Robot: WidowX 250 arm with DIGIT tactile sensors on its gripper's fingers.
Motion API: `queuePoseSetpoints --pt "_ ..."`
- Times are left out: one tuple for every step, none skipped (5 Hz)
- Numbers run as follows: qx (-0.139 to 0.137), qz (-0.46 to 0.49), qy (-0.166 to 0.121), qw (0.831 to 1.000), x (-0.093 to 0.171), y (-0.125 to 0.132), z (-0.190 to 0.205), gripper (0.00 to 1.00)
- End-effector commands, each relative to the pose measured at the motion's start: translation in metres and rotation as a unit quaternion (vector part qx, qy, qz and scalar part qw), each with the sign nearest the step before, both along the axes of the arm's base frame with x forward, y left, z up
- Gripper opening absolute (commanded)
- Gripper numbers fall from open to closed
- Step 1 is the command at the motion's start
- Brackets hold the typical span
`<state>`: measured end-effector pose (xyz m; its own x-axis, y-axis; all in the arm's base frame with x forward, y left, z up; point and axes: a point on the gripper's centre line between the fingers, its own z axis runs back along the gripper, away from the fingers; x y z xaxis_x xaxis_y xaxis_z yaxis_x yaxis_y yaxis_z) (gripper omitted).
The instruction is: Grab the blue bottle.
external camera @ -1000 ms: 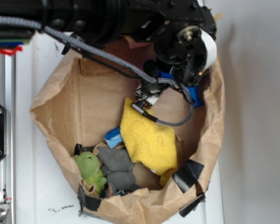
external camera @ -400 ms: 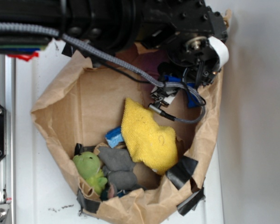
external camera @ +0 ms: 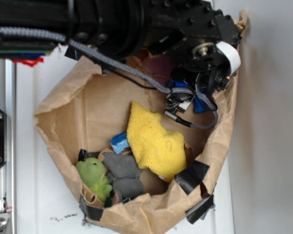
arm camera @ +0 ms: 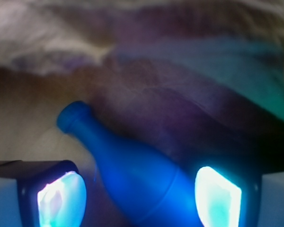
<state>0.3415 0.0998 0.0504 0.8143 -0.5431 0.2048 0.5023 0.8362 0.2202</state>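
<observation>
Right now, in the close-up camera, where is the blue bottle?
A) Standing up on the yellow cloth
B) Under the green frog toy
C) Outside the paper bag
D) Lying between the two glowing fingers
D: in the wrist view the blue bottle lies tilted between the two lit fingers of the end effector, its narrow neck pointing up and left.

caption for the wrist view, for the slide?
Wrist view: open gripper straddling the wide body of the blue bottle, its neck pointing up-left over brown paper.
</observation>
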Motion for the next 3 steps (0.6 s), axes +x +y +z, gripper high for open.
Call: queuePoseSetpoints --pt "0.050 -0.053 -0.067 0.995 0.0114 -0.0094 -0.0123 1.00" --pt "0.058 -0.071 -0.048 0.995 0.0091 -0.0117 -0.0175 1.00" --pt "0.058 -0.083 -0.030 0.994 0.0070 -0.0119 -0.0198 1.00"
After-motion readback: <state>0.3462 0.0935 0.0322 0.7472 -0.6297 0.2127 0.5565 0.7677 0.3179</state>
